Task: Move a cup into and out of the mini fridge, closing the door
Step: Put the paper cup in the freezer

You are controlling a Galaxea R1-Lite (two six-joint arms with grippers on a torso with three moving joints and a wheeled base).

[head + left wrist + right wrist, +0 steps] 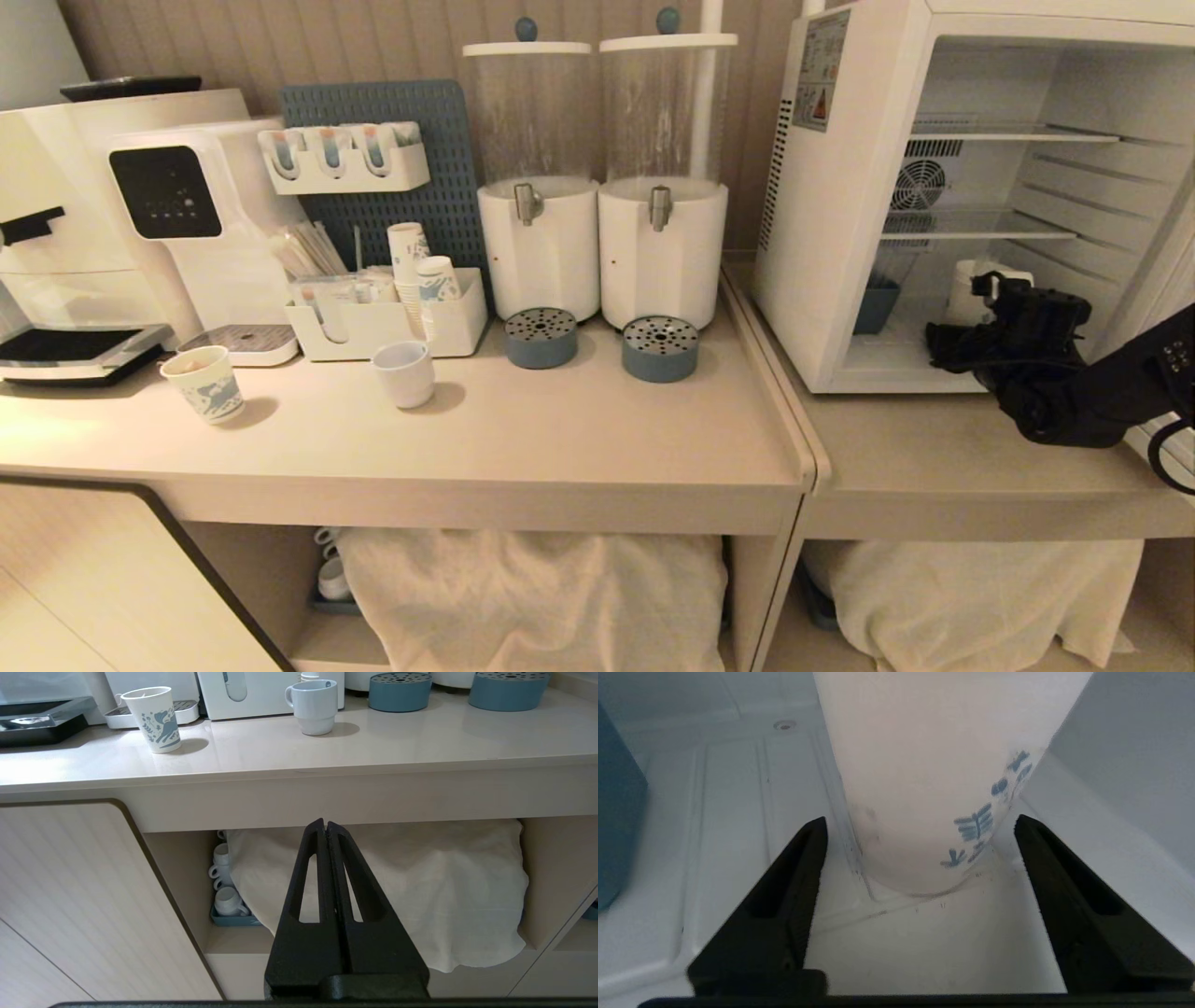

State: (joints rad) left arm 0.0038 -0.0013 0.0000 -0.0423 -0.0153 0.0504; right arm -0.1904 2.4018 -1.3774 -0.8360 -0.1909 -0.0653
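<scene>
The mini fridge point(840, 233) stands on the right counter with its door point(1162, 280) swung out at the right edge, only its white frame showing. The cup point(962, 289) stands upright on the fridge's floor, tall and white with small blue print point(924, 788). My right gripper point(971, 313) reaches into the bottom compartment. It is open point(920, 820), its fingers spread wider than the cup's base and apart from it on both sides. My left gripper point(325, 826) is shut on nothing, parked low before the counter's front, out of the head view.
A teal bin point(876, 306) sits on the fridge floor left of the cup, under two thin shelves point(980, 224). On the left counter stand a short patterned paper cup point(205, 383), a ceramic cup point(404, 371) and two drink dispensers point(540, 243).
</scene>
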